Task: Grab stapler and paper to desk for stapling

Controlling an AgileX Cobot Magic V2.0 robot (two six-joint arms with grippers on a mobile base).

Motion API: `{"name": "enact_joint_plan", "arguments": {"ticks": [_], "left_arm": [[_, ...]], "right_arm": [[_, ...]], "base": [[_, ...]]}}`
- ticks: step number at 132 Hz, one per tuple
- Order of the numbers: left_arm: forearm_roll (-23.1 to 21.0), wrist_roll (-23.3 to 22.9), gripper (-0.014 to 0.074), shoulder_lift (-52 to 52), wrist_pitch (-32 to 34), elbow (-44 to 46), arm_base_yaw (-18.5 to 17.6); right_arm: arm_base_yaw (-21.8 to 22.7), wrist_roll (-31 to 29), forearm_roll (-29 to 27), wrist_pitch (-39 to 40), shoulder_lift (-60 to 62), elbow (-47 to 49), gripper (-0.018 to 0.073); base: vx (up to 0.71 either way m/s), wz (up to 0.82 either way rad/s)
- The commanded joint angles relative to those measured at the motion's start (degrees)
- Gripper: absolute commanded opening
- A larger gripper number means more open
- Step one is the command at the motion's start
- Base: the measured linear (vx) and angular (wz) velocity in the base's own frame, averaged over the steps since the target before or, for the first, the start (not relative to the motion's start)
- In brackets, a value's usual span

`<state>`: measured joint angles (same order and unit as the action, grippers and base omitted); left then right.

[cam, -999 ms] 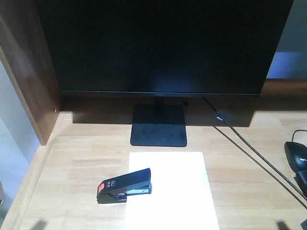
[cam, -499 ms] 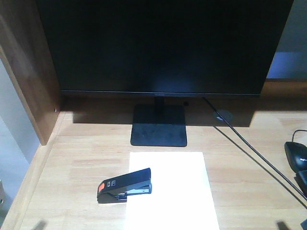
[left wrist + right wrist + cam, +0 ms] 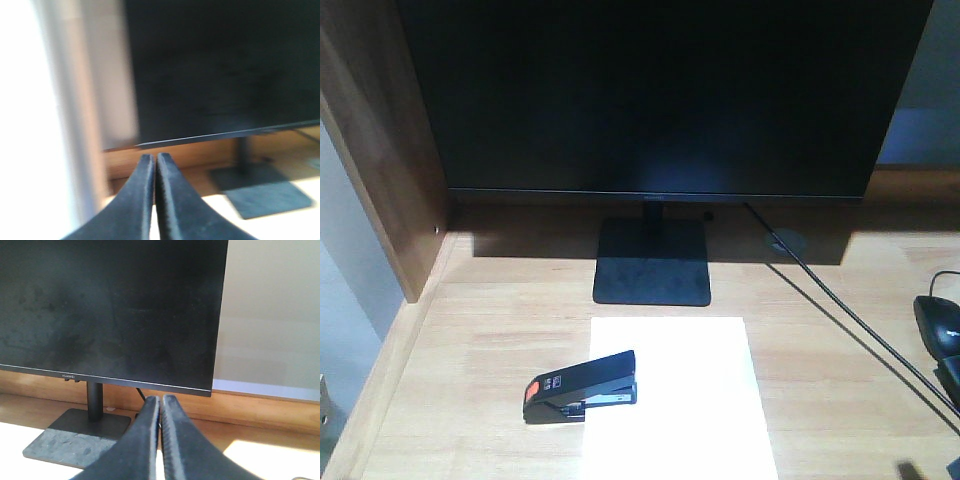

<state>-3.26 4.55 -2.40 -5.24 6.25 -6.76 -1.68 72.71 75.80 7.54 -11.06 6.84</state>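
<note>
The black stapler [image 3: 580, 387], orange patch at its left end, lies on the desk [image 3: 490, 330] with its open end over the left edge of the white paper [image 3: 685, 400]. The paper lies flat in front of the monitor stand. My left gripper [image 3: 155, 158] is shut with nothing between its fingers; its view is blurred and shows the monitor's lower left corner. My right gripper [image 3: 161, 399] is also shut and empty, pointing at the monitor's lower edge. Neither wrist view shows the stapler.
A large black monitor [image 3: 660, 90] on a flat base [image 3: 652, 262] fills the back of the desk. A black cable [image 3: 840, 310] runs to the right, past a black mouse [image 3: 937, 322]. A brown wooden side panel [image 3: 375, 150] bounds the left.
A dark tip at the bottom left of the front view has gone out of frame. The stapler and the paper have not moved.
</note>
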Motion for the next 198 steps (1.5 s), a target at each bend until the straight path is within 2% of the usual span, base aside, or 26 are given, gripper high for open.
{"name": "enact_joint_plan", "arguments": {"ticks": [1,15,29,198], "left_arm": [[-2.54,-0.64,-0.0006,3.67,2.2,-1.82,2.47],[-4.15,-0.64,-0.0006,3.88,1.64,-5.37,4.58],[-4.27,-0.64,-0.0006,4.08,3.45,-8.44,4.77],[-3.78,-0.54,-0.0006,4.03,1.63,-8.25,4.77]], "right_arm": [[-0.17,0.01,0.0,0.53,-0.49,1.44,-0.0006],[-0.17,0.01,0.0,0.53,-0.49,1.44,-0.0006],[-0.17,0.01,0.0,0.53,-0.49,1.44,-0.0006],[-0.17,-0.9,-0.46,-1.29,-0.49,1.31,-0.0006]], "base": [[0.0,0.0],[0.0,0.0],[0.0,0.0],[0.0,0.0]]}}
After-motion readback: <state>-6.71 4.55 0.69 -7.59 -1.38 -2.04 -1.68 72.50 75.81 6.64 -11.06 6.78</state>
